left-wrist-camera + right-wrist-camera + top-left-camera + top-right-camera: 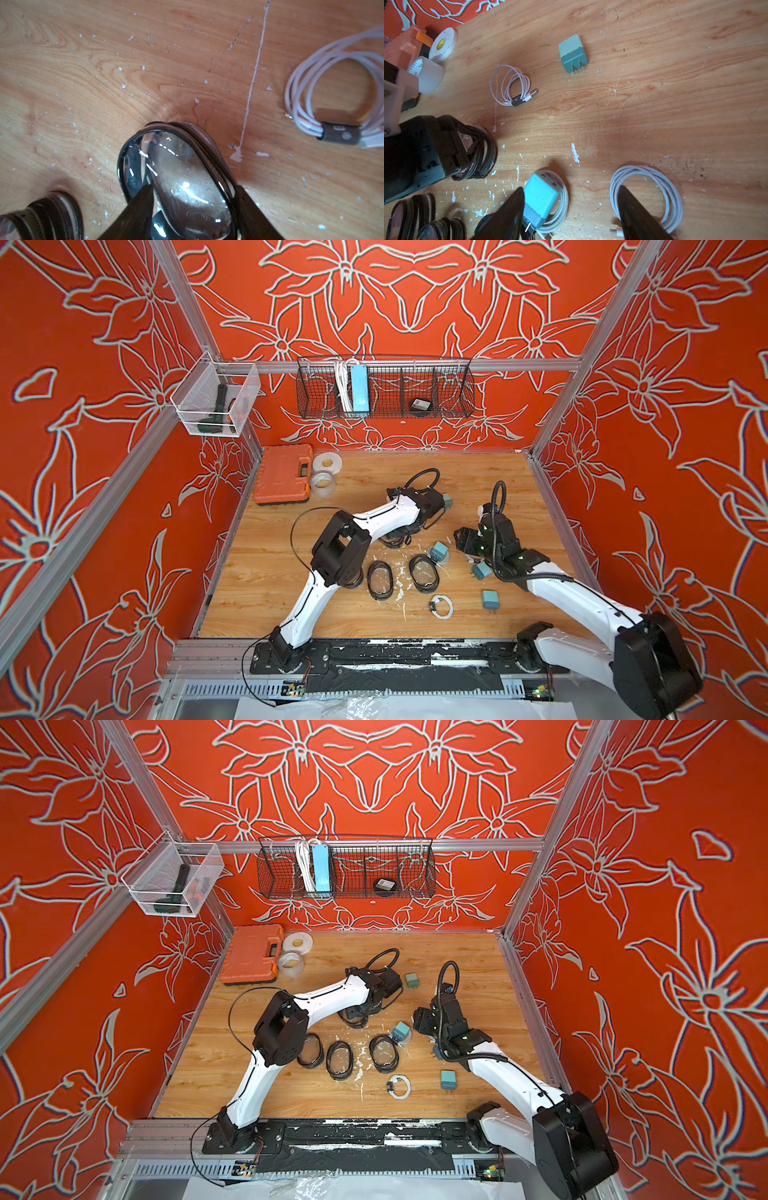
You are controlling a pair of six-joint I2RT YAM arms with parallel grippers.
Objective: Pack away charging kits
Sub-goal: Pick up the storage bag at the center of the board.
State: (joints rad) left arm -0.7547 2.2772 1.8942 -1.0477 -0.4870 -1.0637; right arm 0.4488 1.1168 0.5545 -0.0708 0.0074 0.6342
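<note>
While the left hand [193, 187] bears down near the middle of the bench [291, 605], its fingers pressed to the two sides of a black-rimmed clear case [166, 149] that stands tilted on its edge, none of the kits looks packed, and I cannot tell whether this case is unzipped. In front of it, three more cases [339, 1060] lie flat in a row, apparently empty. To their right the kits lie loose. One teal adapter [448, 499] lies far back beside the left wrist, with a small coiled cable [510, 85] near it. A second adapter [542, 197] sits on top of a white coil [564, 199]. A third adapter [482, 571] is half tucked under the right arm. A fourth adapter [489, 599] lies nearer the front edge, with a loose coil [441, 606] to its left. The right hand [571, 188] hovers low, fingers apart and empty, one tip just beside the second adapter and the other over a further coil [648, 193]. I judge the step to be fetching a first plug while the case is held ready. The next move calls for the right hand to shift sideways until the adapter sits between its fingers, then close on its flat sides without snagging the coil beneath. The case mouth must be open to receive it.
</note>
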